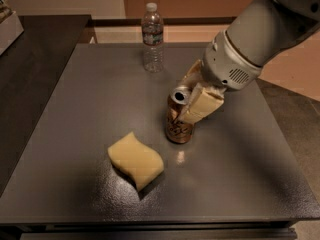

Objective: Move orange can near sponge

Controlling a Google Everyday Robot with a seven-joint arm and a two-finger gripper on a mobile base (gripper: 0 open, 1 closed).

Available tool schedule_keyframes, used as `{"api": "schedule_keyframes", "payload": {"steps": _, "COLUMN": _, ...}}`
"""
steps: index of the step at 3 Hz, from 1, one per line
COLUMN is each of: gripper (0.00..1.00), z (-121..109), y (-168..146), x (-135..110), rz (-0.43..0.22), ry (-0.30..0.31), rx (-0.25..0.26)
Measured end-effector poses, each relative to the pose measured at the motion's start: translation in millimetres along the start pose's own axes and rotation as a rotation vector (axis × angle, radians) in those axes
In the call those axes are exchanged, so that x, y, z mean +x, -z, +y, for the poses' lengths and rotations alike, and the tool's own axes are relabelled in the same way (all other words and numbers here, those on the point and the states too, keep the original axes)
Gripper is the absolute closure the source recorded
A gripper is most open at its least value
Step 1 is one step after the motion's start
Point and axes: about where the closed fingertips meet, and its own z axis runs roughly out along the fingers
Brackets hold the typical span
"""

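- The gripper [184,103] reaches in from the right edge to the middle of the counter [75,109], its jaws closed on the upper part of the can [178,128].
- The can is slightly tilted. I cannot tell whether its base touches the counter.
- The sponge [136,159] lies nearer the front edge, left of the can, with a strip of bare counter between them.
- The bottle [152,39] stands at the far edge, well apart.
- Bare counter runs along the left edge and around the front right corner.
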Motion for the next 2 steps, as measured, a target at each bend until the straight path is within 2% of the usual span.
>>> {"api": "schedule_keyframes", "payload": {"steps": 1, "gripper": 0.82, "z": 9.3, "y": -12.3, "x": -8.3, "rz": -0.003, "ry": 0.026, "rx": -0.013}}
{"api": "schedule_keyframes", "payload": {"steps": 2, "gripper": 0.59, "z": 13.7, "y": -18.9, "x": -11.9, "rz": -0.012, "ry": 0.031, "rx": -0.023}}
